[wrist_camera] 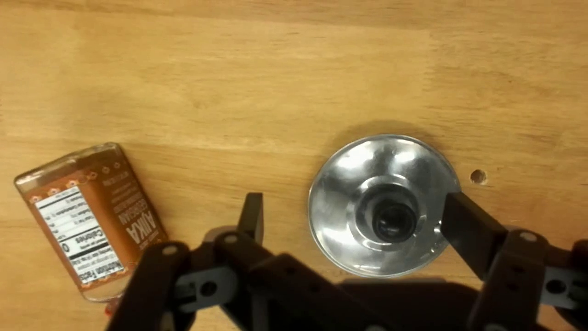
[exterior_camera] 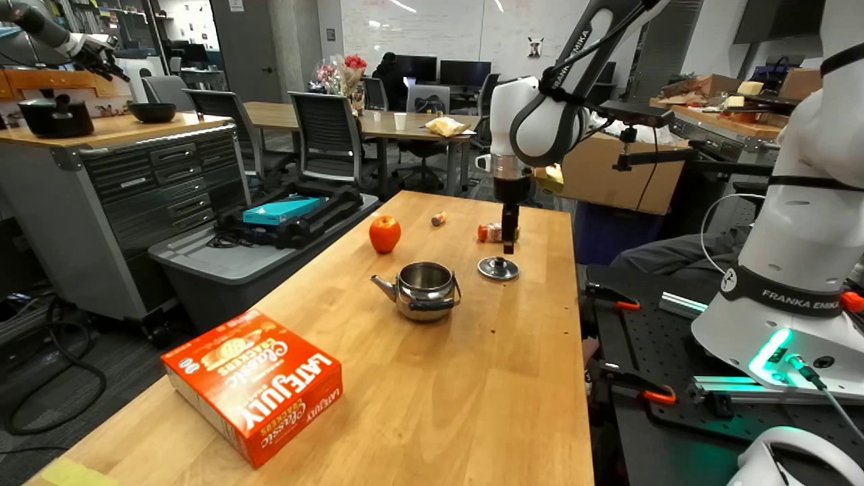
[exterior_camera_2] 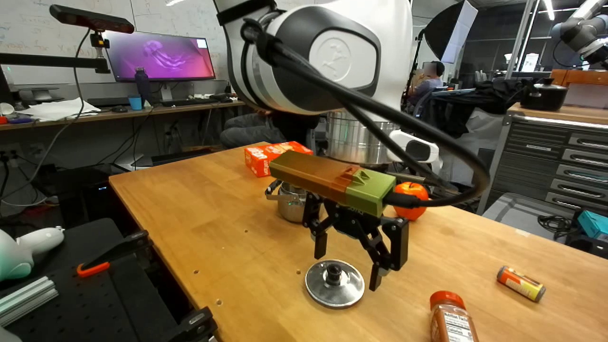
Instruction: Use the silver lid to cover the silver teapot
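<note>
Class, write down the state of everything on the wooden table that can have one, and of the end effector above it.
Silver teapot: upright, uncovered
Silver lid: off the teapot, right way up
End effector: open, holding nothing
Ajika jar: on its side, capped
Cracker box: lying flat
Small tube: on its side
Apple: upright

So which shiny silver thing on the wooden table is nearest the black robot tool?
The black-knobbed, round silver metal lid: it lies just below the open tool, while the squat, round, spouted silver metal teapot stands farther off.
</note>
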`<state>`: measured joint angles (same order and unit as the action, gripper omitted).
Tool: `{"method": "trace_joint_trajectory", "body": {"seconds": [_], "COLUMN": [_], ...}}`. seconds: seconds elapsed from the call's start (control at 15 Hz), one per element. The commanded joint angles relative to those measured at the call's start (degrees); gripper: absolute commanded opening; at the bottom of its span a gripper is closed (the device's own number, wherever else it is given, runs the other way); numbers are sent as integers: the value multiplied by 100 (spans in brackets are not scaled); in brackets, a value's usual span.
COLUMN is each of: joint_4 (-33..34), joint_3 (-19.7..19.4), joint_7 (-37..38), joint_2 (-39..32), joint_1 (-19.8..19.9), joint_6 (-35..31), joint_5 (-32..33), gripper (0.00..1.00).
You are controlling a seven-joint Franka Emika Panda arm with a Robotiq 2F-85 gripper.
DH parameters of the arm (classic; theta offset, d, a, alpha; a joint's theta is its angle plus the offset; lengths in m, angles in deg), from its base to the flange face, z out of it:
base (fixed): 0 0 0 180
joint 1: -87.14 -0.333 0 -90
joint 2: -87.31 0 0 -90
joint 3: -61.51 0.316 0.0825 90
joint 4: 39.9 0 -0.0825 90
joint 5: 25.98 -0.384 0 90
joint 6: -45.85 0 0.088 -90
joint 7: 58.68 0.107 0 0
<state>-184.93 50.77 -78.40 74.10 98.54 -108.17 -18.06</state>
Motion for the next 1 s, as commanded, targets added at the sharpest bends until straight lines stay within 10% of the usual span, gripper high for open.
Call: {"method": "trace_joint_trajectory", "body": {"seconds": [0.0, 0.93], "joint_4": [-18, 73], "joint_3": [177, 887], "joint_7": [-613, -1431], "joint_2": [-28, -612], "joint_1": [190, 618], "joint_6": [-77, -944], "joint_5": [-32, -496], "gripper": [100, 100]}}
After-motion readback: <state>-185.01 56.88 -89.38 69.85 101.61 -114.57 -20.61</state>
